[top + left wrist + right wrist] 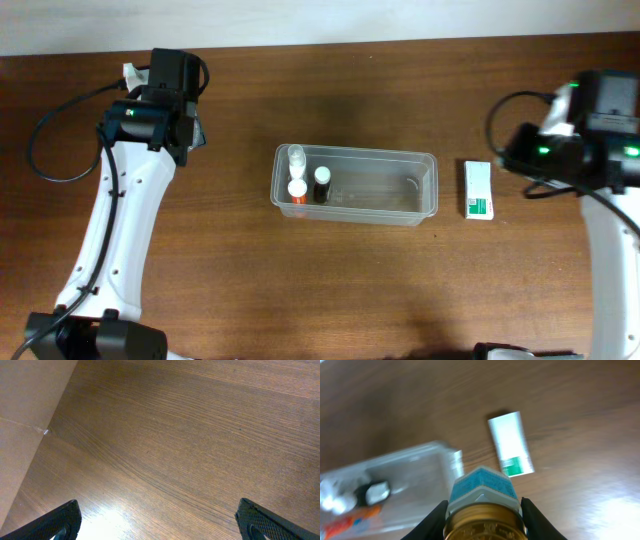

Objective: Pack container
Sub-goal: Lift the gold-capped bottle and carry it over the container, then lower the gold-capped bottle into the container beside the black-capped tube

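Clear rectangular plastic container [385,160]: 1, 3 small bottles [322,182] inside | white-and-green box [478,189]: 1, beside it | left pincer [159,522] wide | right pincer [485,520] clamps 1 gold-capped blue-labelled bottle [482,487]

Overhead's evenly lit and sharp, white glare flares on the counter [107,522] in the left wrist view, right wrist view badly motion-blurred.

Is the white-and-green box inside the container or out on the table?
Out: the white-and-green box lies flat on the table beside the container, a gap between them.
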